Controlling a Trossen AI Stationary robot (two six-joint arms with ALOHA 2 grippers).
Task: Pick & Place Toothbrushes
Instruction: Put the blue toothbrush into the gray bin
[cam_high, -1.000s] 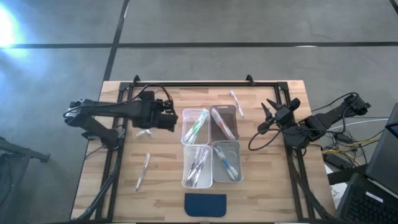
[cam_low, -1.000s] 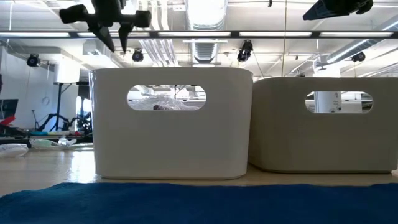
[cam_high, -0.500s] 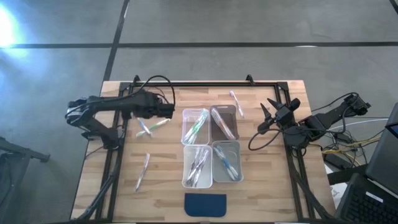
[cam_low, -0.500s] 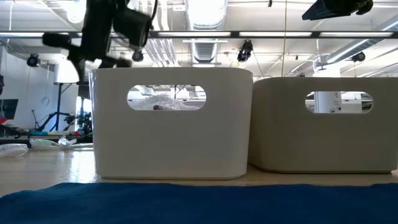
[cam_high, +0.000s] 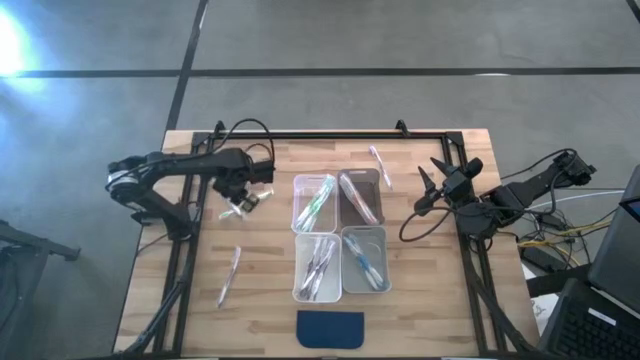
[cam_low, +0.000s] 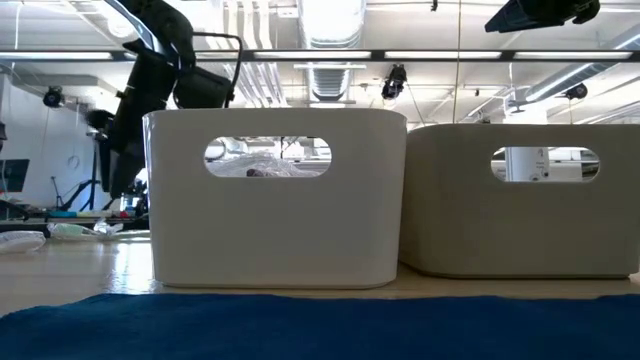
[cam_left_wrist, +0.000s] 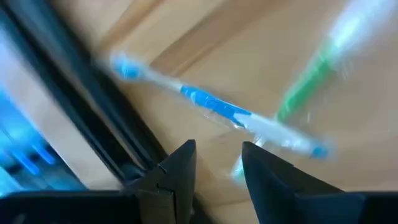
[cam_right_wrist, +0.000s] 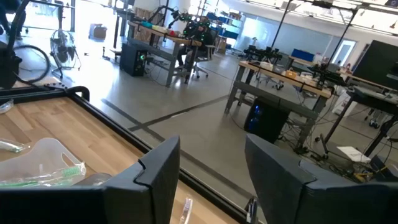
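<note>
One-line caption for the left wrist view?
Left gripper, fingers apart, over a blue toothbrush and a green toothbrush on the wooden table.

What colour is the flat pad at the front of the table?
The pad is dark blue, clearest in the high view.

Robotics lab, workbenches (cam_right_wrist: 292, 78) (computers beneath), concrete floor (cam_high: 400, 35)

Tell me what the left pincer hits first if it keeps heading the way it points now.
Probably the blue toothbrush lying on the table just beyond the left pincer, whose fingers stand apart. A green toothbrush lies beside it. Depth is unclear.
</note>
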